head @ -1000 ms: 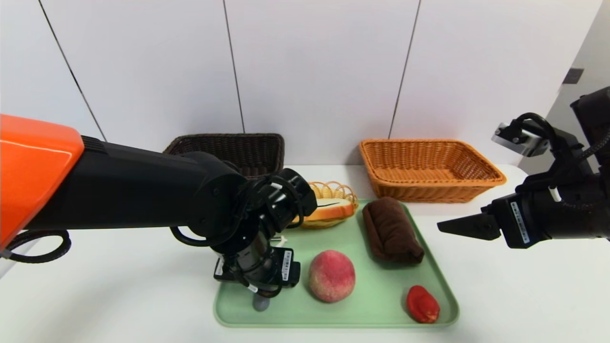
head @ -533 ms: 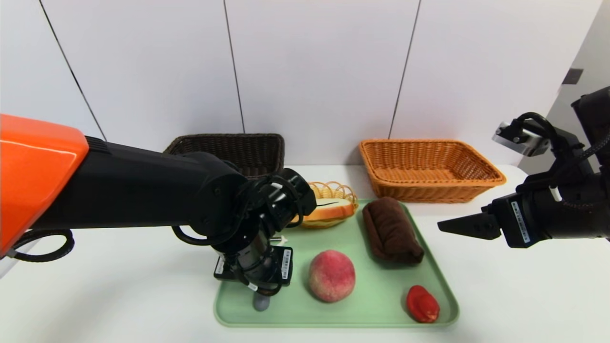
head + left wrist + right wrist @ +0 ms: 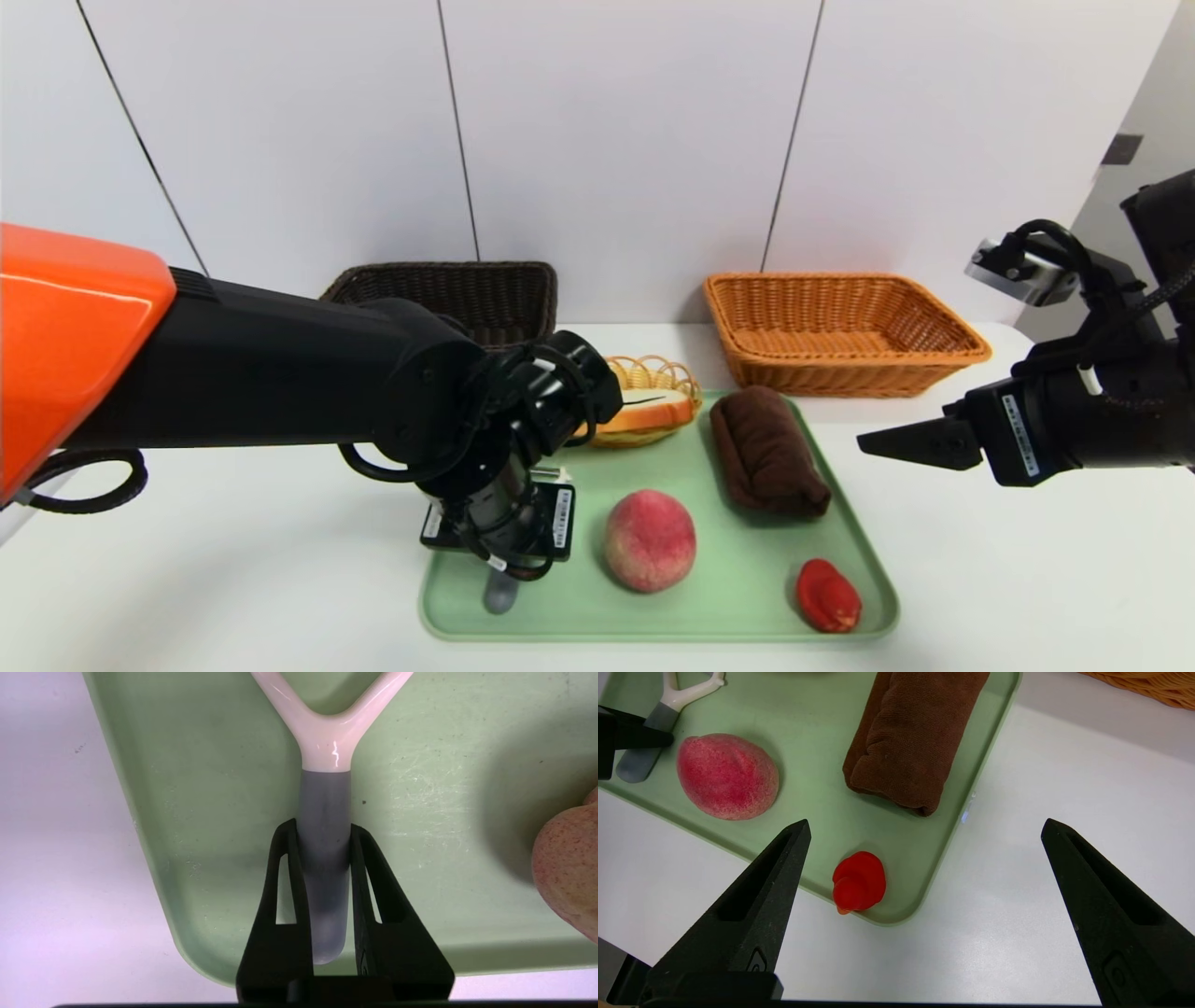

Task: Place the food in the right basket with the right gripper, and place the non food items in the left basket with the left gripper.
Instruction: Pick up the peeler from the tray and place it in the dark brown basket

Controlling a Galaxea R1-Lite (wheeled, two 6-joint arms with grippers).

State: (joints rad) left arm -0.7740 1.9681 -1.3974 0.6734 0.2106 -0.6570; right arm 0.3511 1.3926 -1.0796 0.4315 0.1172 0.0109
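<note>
A peeler with a grey handle and a white forked head lies at the near left corner of the green tray. My left gripper points down over it, shut on the grey handle. On the tray are also a peach, a rolled brown towel and a small red toy duck. My right gripper hovers open to the right of the tray, above the table, with nothing between its fingers.
A dark brown basket stands at the back left and an orange wicker basket at the back right. A small woven basket holding bread sits at the tray's far edge, behind my left arm.
My left gripper's jaws have closed from open onto the peeler's grey handle, and the handle's end has shifted slightly left. The right arm has not moved.
</note>
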